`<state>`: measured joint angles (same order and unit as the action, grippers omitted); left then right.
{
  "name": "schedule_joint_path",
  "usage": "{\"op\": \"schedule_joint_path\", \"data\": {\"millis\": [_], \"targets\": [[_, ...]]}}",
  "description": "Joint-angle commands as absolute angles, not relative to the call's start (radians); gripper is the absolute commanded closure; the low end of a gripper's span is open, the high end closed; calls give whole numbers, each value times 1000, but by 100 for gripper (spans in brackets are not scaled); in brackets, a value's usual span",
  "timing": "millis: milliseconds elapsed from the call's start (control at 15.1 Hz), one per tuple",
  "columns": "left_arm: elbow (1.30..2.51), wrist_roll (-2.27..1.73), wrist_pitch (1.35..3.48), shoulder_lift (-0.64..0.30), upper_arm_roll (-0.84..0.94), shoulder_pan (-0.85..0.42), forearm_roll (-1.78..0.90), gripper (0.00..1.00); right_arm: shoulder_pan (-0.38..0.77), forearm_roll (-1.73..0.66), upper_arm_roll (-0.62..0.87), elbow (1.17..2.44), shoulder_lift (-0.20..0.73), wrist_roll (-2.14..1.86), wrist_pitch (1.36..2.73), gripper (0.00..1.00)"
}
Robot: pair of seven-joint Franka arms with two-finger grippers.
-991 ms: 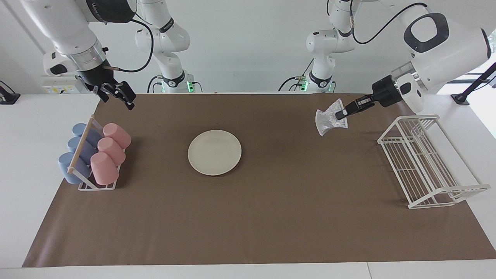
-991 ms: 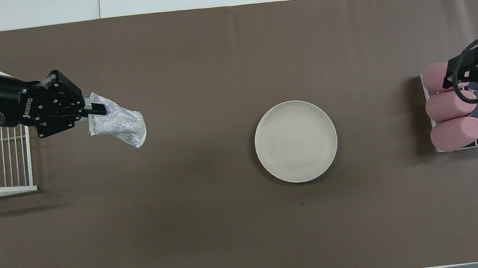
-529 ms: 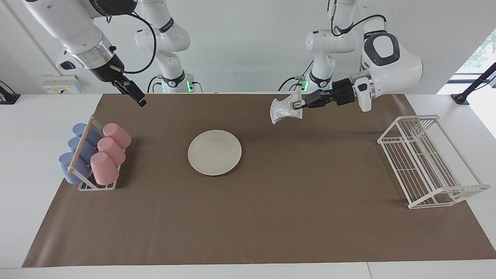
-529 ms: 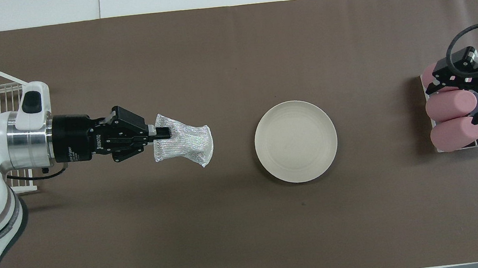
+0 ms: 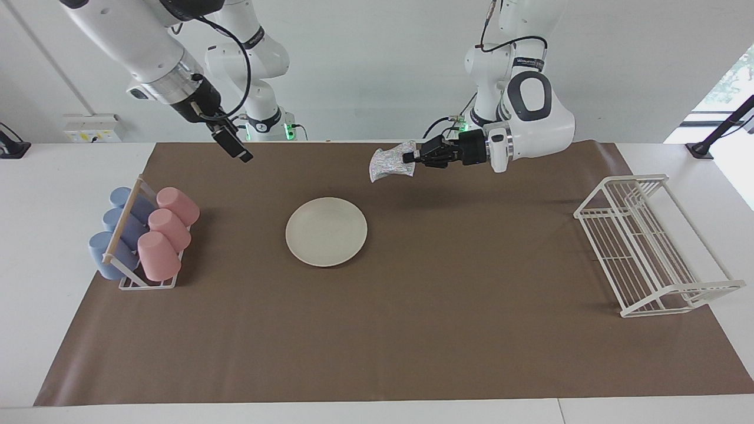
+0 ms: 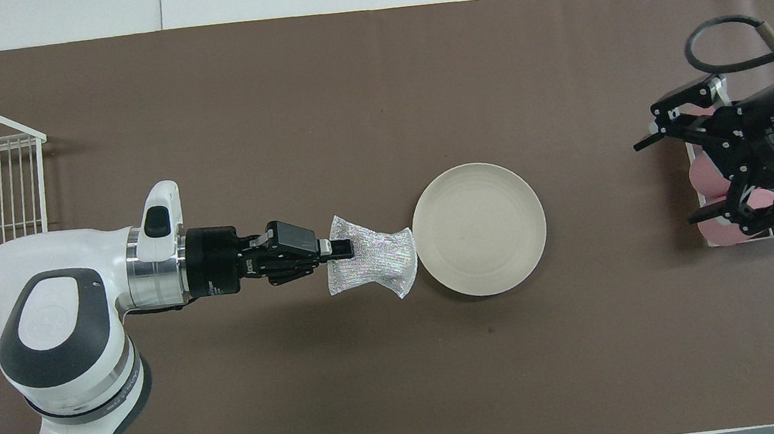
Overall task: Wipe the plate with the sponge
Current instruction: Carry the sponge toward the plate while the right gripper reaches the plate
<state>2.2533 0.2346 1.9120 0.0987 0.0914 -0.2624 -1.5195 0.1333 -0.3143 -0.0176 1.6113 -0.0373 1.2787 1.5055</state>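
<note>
Silvery mesh-looking sponge [image 5: 390, 163] is pinched by one edge between the clenched fingertips of the left gripper [image 5: 411, 158], and the rest of it sticks straight out from the tips, so I'd guess it's really light but stiff enough to hold its own shape. The wrinkly, shiny surface looks like it could be a little slick, so a grip that deep on one edge seems about right; holding it nearer the middle would probably leave less pad free to wipe with. Working outward, the gripper is up in the air, arm stretched out level over the brown mat [image 5: 447, 306], and from overhead the sponge's free edge sits right next to the rim of the plate [image 5: 326, 231] without being over it, while the facing view shows it hanging well above the table. That plate is flat on the mat around the middle of the table, cream, rigid, looks breakable, and nothing is pinning it, so my worry is it slides under a sideways wipe. Right gripper [image 5: 233, 144] has its fingers spread wide, holding nothing, up in the air over the mat near the rack of pink and blue cups [image 5: 144, 237]. White wire rack [image 5: 651, 244] sits at the left arm's end
</note>
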Motion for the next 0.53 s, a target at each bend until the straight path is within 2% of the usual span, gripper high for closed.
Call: {"op": "schedule_joint_path", "data": {"millis": [0,198,462], "targets": [[2301,278,1939,140,78,-291,-1565,100,211,-342,-15,1675,-71,1490,1577,0],[2306,281,1939,140,77,-291,-1565,100,282,-342,-15,1791,-123,1588,1656,0],[2312,282,1937,141,77,-293,-1565,100,337,-342,-14,1833,-124,1614,1730,0]]}}
